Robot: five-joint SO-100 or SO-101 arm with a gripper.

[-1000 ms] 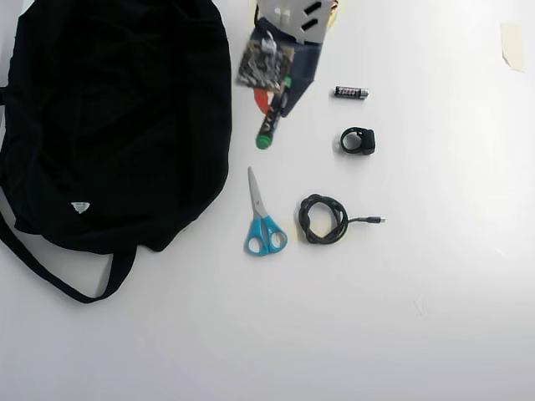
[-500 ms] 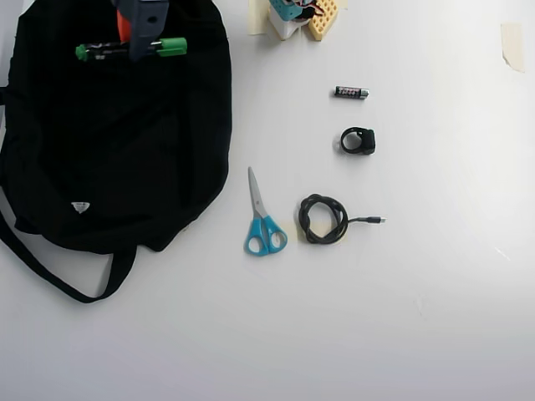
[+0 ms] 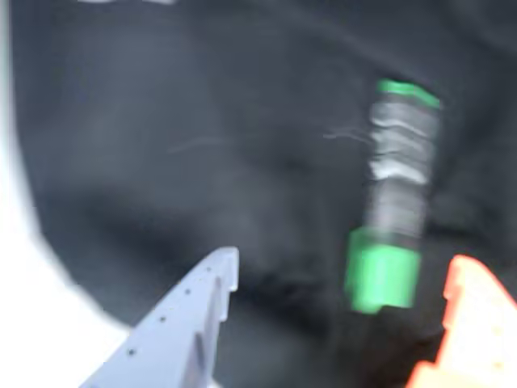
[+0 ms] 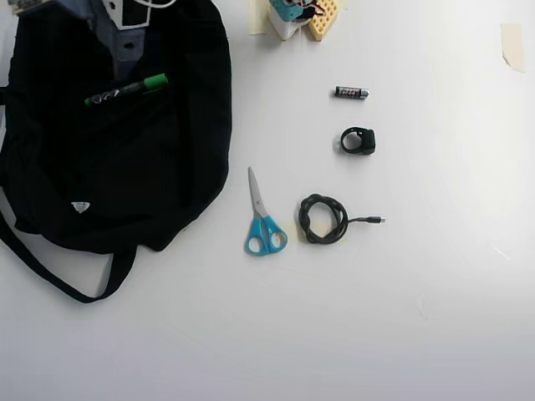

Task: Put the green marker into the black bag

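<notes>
The green marker [image 4: 125, 90] lies on the black bag [image 4: 117, 167] near its upper left part in the overhead view, green cap to the right. In the blurred wrist view the marker [image 3: 396, 194] rests on the bag's black fabric [image 3: 161, 121], green cap toward me. My gripper [image 3: 346, 259] is open, with its grey-blue finger [image 3: 194, 315] to the left and its orange finger [image 3: 472, 323] to the right of the marker, neither touching it. My arm [image 4: 117, 29] reaches over the bag's top edge. I cannot tell whether the marker lies inside an opening or on top.
On the white table right of the bag lie blue-handled scissors [image 4: 263, 221], a coiled black cable [image 4: 322, 219], a small battery [image 4: 352, 92] and a black clip [image 4: 359, 140]. A yellow and white object [image 4: 301, 17] stands at the top edge. The bag's strap [image 4: 58, 276] trails bottom left.
</notes>
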